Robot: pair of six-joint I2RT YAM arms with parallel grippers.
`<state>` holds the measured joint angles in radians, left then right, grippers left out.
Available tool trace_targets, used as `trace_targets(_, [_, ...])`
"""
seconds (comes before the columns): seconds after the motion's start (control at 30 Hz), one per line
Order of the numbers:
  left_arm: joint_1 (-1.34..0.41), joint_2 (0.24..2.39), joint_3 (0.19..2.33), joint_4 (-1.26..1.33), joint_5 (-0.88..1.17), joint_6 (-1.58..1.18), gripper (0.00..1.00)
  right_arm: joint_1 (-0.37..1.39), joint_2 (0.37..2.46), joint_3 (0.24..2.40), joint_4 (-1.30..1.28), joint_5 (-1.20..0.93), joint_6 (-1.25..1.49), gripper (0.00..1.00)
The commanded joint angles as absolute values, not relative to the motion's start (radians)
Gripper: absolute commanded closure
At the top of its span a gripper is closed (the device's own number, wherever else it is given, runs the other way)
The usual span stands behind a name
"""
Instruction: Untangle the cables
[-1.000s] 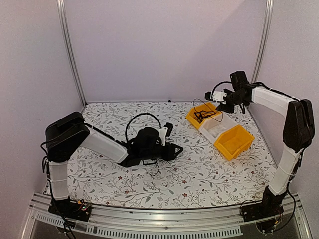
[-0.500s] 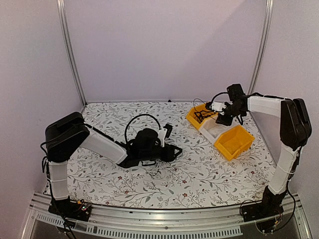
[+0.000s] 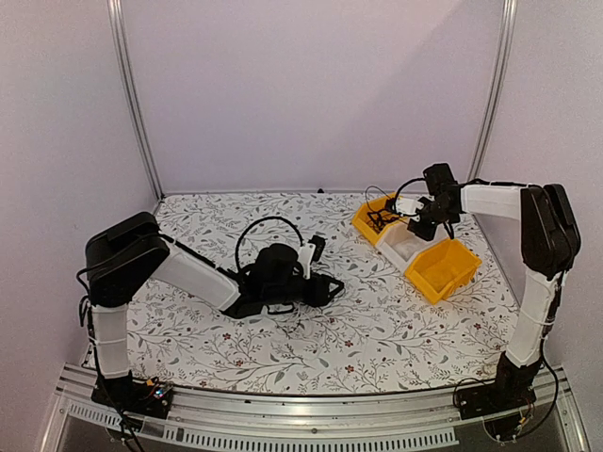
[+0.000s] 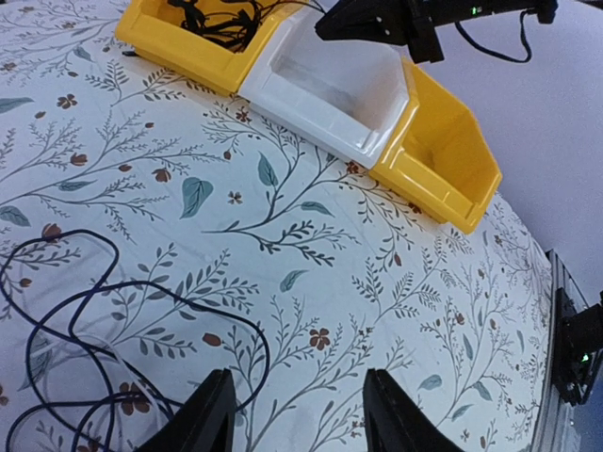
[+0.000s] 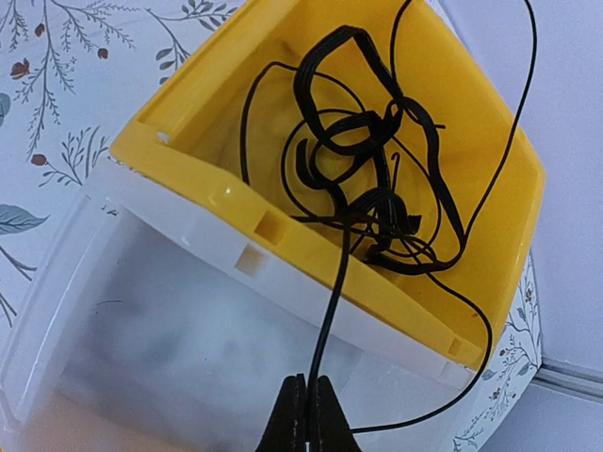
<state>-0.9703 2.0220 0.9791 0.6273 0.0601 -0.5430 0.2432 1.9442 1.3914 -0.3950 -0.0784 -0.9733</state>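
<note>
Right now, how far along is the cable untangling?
Early on. Done: one black cable lies loose on the table by the open left fingers. In hand: the right fingers are shut on a thin black cord running out of the tangle in the far yellow bin, above the white bin. Left: most cables sit knotted there; the white bin and other yellow bin look empty.

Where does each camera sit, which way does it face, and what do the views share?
Top external: high behind the bases, looking down on the table; left arm and right arm show.
Left wrist: low over the table, facing the bins; open left gripper below.
Right wrist: above the yellow bin, looking down; right gripper pinches a cable.
Shared: that cable-filled bin.
</note>
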Motion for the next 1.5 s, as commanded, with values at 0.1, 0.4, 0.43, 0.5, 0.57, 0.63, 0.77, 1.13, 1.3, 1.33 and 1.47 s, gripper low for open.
trace_targets(0.1, [-0.969, 2.025, 1.002, 0.643, 0.075, -0.544, 0.54, 0.278, 1.952, 1.507, -0.347, -0.035, -1.033, 1.0])
trace_targets(0.4, [-0.97, 2.015, 0.983, 0.639, 0.068, -0.554, 0.54, 0.285, 2.13, 1.733, -0.395, -0.03, -1.058, 1.0])
trace_targets(0.43, [-0.97, 2.013, 0.98, 0.638, 0.067, -0.554, 0.54, 0.285, 2.145, 1.752, -0.404, -0.035, -1.054, 1.0])
trace_targets(0.5, [-0.971, 2.01, 0.975, 0.638, 0.063, -0.556, 0.54, 0.284, 2.184, 1.778, -0.418, -0.043, -1.047, 1.0])
trace_targets(0.57, [-0.97, 2.009, 0.971, 0.638, 0.06, -0.556, 0.54, 0.285, 2.207, 1.792, -0.428, -0.054, -1.04, 1.0])
trace_targets(0.63, [-0.97, 2.011, 0.971, 0.639, 0.06, -0.556, 0.54, 0.284, 2.22, 1.797, -0.438, -0.063, -1.036, 1.0])
trace_targets(0.77, [-0.968, 2.019, 0.989, 0.632, 0.064, -0.547, 0.54, 0.285, 2.231, 1.803, -0.472, -0.08, -1.032, 0.97])
trace_targets(1.13, [-0.895, 2.01, 1.206, 0.516, 0.012, -0.507, 0.49, 0.284, 2.034, 1.749, -0.548, -0.165, -0.935, 0.5])
trace_targets(1.3, [-0.839, 2.121, 1.407, 0.435, 0.026, -0.48, 0.47, 0.275, 1.876, 1.65, -0.545, -0.229, -0.841, 0.46])
trace_targets(1.33, [-0.825, 2.151, 1.451, 0.423, 0.038, -0.485, 0.47, 0.271, 1.849, 1.621, -0.538, -0.252, -0.796, 0.45])
trace_targets(1.47, [-0.786, 2.273, 1.642, 0.382, 0.069, -0.486, 0.46, 0.243, 1.693, 1.444, -0.455, -0.352, -0.631, 0.42])
